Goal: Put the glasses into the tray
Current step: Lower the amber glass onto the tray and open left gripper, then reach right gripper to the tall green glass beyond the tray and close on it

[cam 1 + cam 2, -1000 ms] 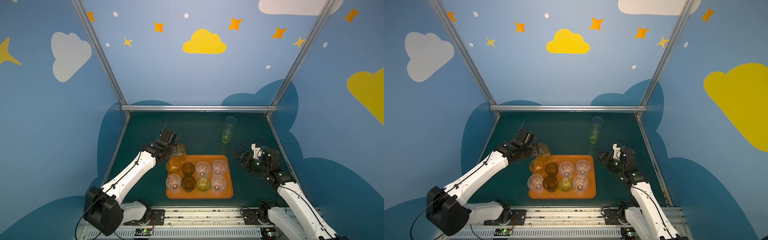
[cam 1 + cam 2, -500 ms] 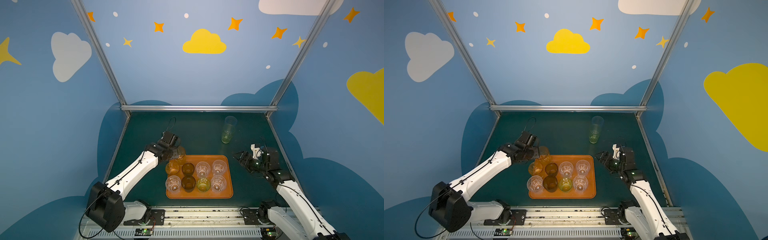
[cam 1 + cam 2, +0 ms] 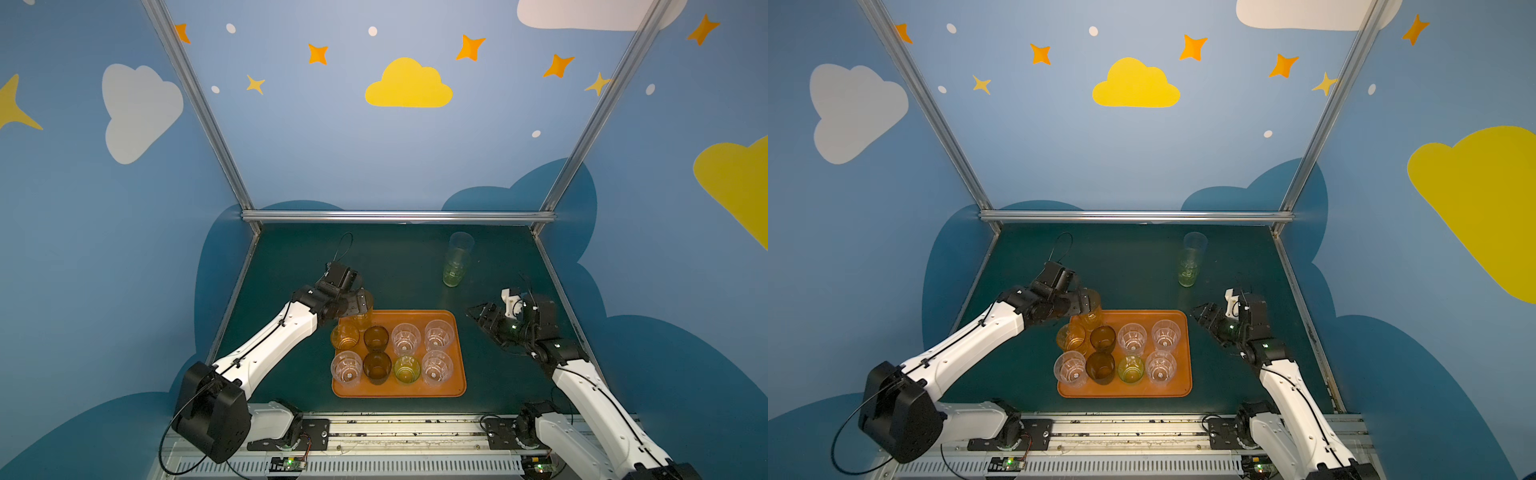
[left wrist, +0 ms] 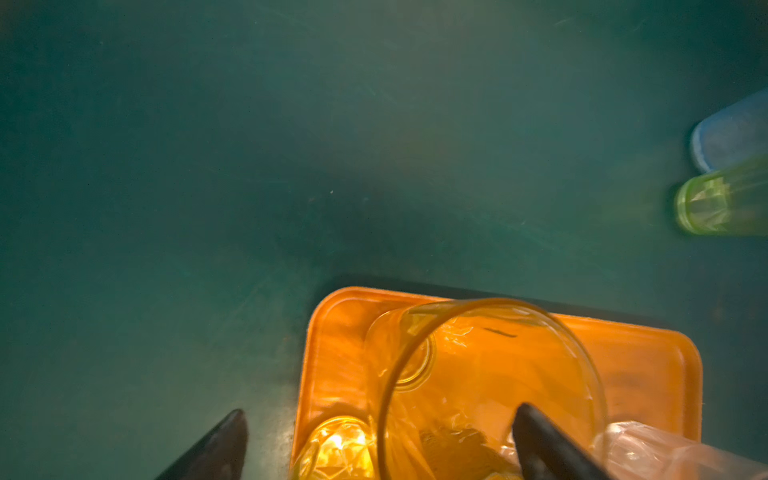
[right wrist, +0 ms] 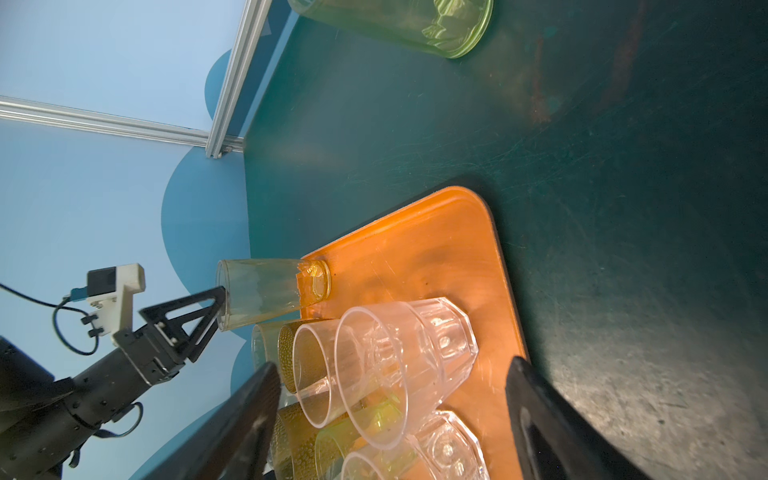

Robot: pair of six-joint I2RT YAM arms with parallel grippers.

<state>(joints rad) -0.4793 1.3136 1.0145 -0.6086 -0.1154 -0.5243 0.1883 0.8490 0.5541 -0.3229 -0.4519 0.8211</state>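
The orange tray [image 3: 457, 386] [image 3: 1183, 386] holds several short glasses in two rows: clear [image 3: 405, 338], dark brown [image 3: 376, 337], amber [image 3: 345, 336] and yellow-green [image 3: 406, 369]. A tall amber glass [image 3: 360, 320] [image 3: 1091, 318] [image 5: 266, 291] stands upright in the tray's far left corner. My left gripper [image 3: 360, 303] [image 4: 380, 446] is open at its rim, one finger inside the glass and one outside. A tall green glass [image 3: 455, 272] [image 5: 395, 25] stands on the table at the back right, a greyish-clear one [image 3: 461, 243] with it. My right gripper [image 3: 478, 316] [image 5: 395, 415] hangs open just right of the tray, holding nothing.
Dark green tabletop [image 3: 395, 266] enclosed by blue walls and aluminium posts [image 3: 399, 216]. The tray's far strip [image 3: 415, 316], right of the tall amber glass, is bare. A rail with both arm bases [image 3: 374, 432] runs along the front edge.
My left gripper has set the tall amber glass down in the tray's far left corner and opened, letting go of its rim. The right arm has not moved.
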